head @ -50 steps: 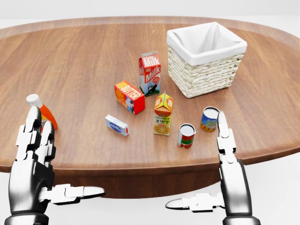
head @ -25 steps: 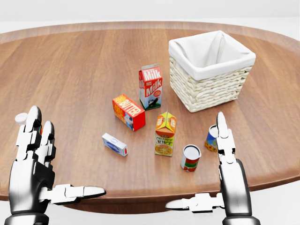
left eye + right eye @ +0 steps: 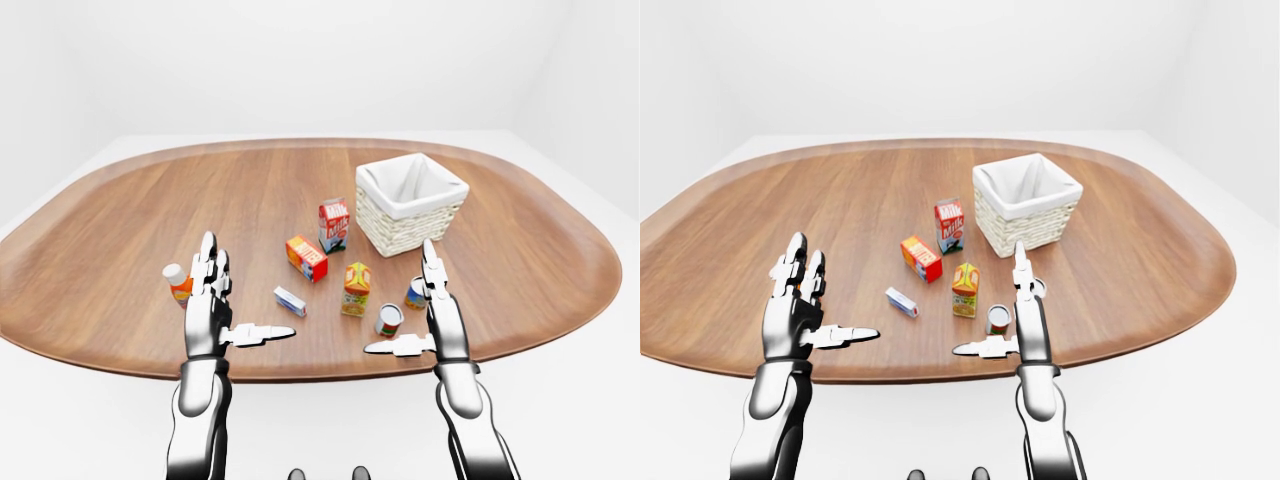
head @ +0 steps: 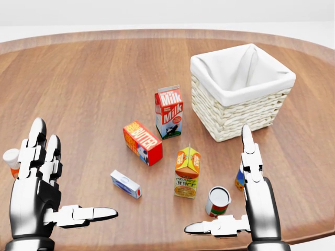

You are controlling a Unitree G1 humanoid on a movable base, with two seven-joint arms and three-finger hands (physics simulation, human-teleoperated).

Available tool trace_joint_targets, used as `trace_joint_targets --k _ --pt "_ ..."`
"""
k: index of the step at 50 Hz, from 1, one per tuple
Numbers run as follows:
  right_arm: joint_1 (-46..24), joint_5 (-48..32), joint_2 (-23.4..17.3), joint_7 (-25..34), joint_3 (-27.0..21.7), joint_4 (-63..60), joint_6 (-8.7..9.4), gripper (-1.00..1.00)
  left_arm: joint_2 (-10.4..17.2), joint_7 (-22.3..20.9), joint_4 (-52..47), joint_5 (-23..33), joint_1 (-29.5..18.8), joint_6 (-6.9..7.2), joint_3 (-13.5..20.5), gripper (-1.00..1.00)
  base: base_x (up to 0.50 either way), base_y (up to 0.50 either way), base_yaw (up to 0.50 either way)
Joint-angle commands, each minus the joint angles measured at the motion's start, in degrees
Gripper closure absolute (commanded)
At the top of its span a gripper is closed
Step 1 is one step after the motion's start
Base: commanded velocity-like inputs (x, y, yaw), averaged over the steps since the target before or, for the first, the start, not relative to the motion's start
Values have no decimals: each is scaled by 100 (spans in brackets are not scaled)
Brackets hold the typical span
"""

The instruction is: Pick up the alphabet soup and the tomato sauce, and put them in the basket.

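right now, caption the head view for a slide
Open robot hands hover over wooden table with groceries and white-lined wicker basket.

Two cans (image 4: 218,201) (image 3: 415,292), two cartons (image 4: 169,112) (image 4: 187,172), two boxes (image 4: 142,142) (image 4: 125,184), one bottle (image 3: 178,283), one basket (image 4: 242,90).

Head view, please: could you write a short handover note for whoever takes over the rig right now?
Left hand: open, empty, raised at the view's lower left.
Right hand: open, empty, raised at the lower right, partly hiding one can.
Two cans stand on the table: a red-labelled can left of the right hand, and a blue-labelled can behind its fingers. Labels are too small to read.
Basket, upper right: upright; no cans show inside.
Done: nothing placed.
Left: grasp each can and put both in the basket.
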Motion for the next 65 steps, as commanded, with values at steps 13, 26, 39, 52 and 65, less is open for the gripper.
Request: trace_joint_targets --k 13,26,39,52,65 --pt "10 7 4 10 -5 16 0 -100 2 -7 49 -5 3 0 -8 -100 21 0 0" --pt "1 14 -3 7 -11 51 0 -100 0 -10 22 -7 2 0 -15 -100 21 0 0" --pt "3 4 2 21 -1 14 0 -100 2 -3 21 0 -1 0 -9 -100 21 0 0" --pt "2 6 -4 12 -1 59 0 -100 -2 1 56 5 -5 0 -10 -100 21 0 0" --pt "-3 0 1 14 5 43 0 -100 4 3 35 1 -9 0 -3 -100 21 0 0"
